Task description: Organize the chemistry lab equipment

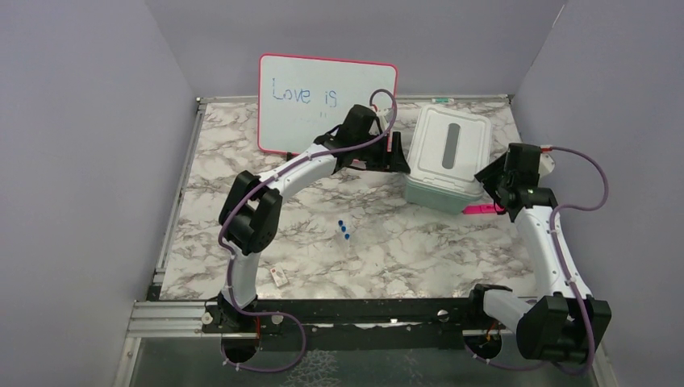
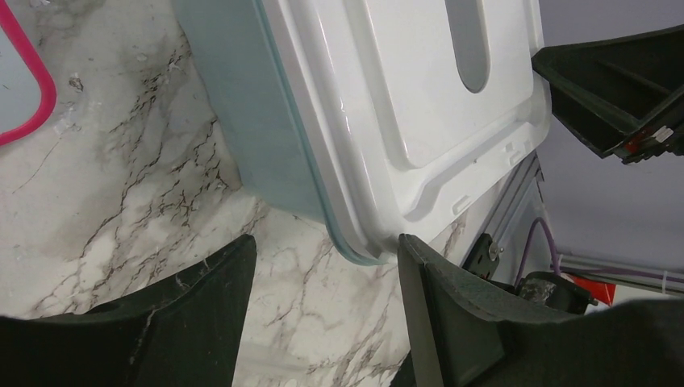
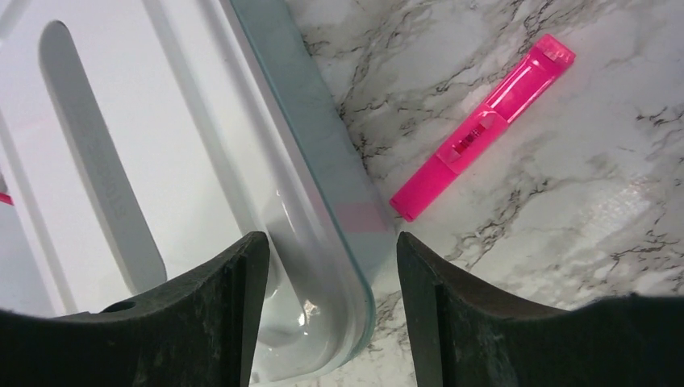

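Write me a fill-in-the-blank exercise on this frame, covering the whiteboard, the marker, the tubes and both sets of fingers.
1. The whiteboard reads "Love ____".
2. The marker lying beside the box is ____ in colour.
3. The tubes out on the table have ____ caps.
4. The left fingers and the right fingers are both ____, gripping nothing.
Missing words: is; pink; blue; open.
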Available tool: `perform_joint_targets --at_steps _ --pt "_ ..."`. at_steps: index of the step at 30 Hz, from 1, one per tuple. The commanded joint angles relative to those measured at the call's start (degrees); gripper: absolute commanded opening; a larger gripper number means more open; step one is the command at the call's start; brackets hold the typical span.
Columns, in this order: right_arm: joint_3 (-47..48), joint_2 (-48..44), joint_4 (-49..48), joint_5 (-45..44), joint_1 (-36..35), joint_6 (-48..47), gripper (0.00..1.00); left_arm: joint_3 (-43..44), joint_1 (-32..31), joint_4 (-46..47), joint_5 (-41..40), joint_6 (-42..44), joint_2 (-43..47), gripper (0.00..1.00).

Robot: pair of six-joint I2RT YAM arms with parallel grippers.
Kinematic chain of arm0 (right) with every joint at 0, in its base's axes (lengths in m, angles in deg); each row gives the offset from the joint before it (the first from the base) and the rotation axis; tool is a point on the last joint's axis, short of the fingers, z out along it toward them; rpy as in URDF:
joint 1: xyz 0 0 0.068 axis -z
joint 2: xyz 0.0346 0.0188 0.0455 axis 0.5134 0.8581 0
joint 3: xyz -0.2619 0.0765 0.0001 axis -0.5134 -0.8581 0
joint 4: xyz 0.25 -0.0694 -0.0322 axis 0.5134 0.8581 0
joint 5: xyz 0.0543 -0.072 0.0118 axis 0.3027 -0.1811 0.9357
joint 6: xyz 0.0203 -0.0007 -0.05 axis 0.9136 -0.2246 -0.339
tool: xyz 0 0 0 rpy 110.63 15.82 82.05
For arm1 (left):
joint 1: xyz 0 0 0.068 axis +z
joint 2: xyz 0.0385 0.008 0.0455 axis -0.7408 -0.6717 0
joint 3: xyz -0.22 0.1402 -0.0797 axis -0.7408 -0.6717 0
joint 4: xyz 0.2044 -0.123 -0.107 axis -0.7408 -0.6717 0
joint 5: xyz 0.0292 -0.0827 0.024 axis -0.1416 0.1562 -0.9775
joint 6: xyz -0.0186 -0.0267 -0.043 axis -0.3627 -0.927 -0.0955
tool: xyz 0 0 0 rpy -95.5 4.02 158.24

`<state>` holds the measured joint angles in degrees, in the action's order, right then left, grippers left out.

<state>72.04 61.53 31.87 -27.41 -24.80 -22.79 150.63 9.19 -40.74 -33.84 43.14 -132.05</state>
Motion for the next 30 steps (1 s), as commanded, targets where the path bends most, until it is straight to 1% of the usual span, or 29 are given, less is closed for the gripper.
perform_joint_targets --at_steps 1,3,8,17,20,23,26,30 --pt "1.94 1.94 2.30 -1.08 0.33 -6.44 0.64 2.08 -0.41 -0.97 -0.47 1.09 -1.02 0.67" --pt "2.84 3.74 2.83 0.87 0.33 -8.60 0.62 2.34 -0.39 -1.06 -0.55 1.26 -1.31 0.66" --pt "4.18 7.50 3.79 5.90 0.30 -12.03 0.53 2.21 -0.42 -1.60 -0.53 1.03 -1.97 0.63" --pt "4.50 6.65 6.57 10.62 0.33 -17.14 0.49 -1.05 -1.20 -1.93 -0.12 0.30 -0.58 0.59" --pt "4.87 6.13 8.29 13.37 0.33 -18.68 0.46 -2.54 -1.20 -2.00 -1.04 0.70 1.15 0.58" --pt "5.35 6.01 10.50 15.31 0.33 -20.44 0.40 -2.70 -1.20 -2.66 -1.93 1.61 2.58 0.58" --pt "5.46 5.55 12.38 15.58 0.31 -22.08 0.33 -2.76 -1.20 -3.09 -2.26 1.88 3.86 0.58" --pt "5.44 4.66 13.70 13.80 0.30 -23.56 0.29 -1.69 -1.20 -3.40 -3.33 2.44 5.34 0.58"
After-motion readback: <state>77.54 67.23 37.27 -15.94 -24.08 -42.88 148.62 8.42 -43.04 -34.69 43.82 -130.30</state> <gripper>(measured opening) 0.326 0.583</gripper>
